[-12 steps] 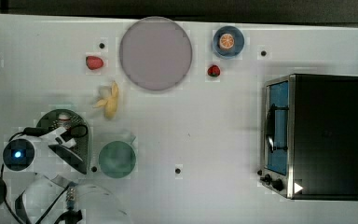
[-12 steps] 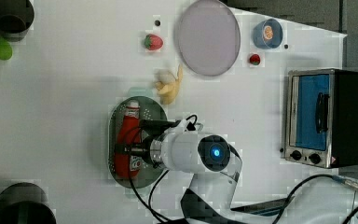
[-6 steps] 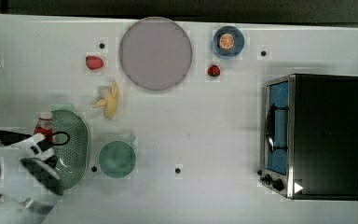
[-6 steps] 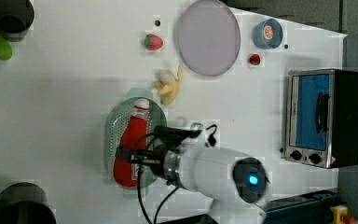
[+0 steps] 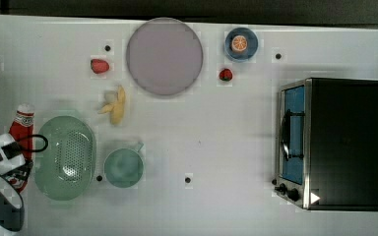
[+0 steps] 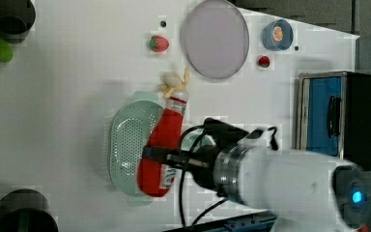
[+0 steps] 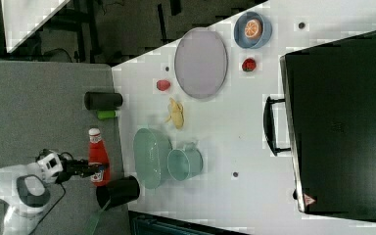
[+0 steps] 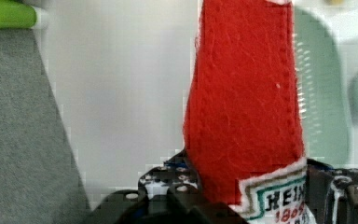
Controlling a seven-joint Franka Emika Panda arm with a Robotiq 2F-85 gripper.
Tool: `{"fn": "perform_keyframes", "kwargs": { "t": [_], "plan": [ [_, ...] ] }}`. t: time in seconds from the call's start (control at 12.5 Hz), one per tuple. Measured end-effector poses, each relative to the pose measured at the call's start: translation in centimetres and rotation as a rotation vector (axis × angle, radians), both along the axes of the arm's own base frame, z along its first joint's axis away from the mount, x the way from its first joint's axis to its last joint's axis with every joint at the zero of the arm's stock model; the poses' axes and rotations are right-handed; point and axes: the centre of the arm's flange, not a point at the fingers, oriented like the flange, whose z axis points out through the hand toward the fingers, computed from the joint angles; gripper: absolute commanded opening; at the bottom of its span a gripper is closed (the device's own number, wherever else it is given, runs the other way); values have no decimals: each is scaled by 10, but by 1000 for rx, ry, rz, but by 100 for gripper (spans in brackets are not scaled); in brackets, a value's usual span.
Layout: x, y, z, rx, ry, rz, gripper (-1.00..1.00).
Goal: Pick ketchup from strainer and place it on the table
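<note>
Probably robot lab: white holed table, toy food (felt), toaster oven.

The large flat white desk with a few small dark holes fills most of the top view. At the upper middle of the frame lies a large grey round plate, with a small blue bowl holding an orange slice to its right and a small red strawberry just below that bowl. A second red strawberry lies left of the plate, and a peeled yellow banana below it. At the lower left sits a pale green oval plastic strainer, with a smaller round green cup just beside it. A black and silver toaster oven occupies the right of the frame.
</note>
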Motion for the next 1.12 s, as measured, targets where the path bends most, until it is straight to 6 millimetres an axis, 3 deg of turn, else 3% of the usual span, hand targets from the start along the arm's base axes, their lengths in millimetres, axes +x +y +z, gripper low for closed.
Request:
{"fn": "perform_keyframes", "kwargs": {
  "t": [0.24, 0.4, 0.64, 0.8, 0.96, 1.12],
  "plan": [
    [38, -40, 24, -31, 17, 38, 21],
    [79, -86, 35, -14, 1, -12, 21],
    [132, -187, 33, -23, -7, -149, 21],
    [158, -268, 28, -33, -5, -248, 21],
    [170, -348, 20, -54, 8, -360, 21],
    [168, -417, 10, -74, 39, -461, 21]
  ]
}}
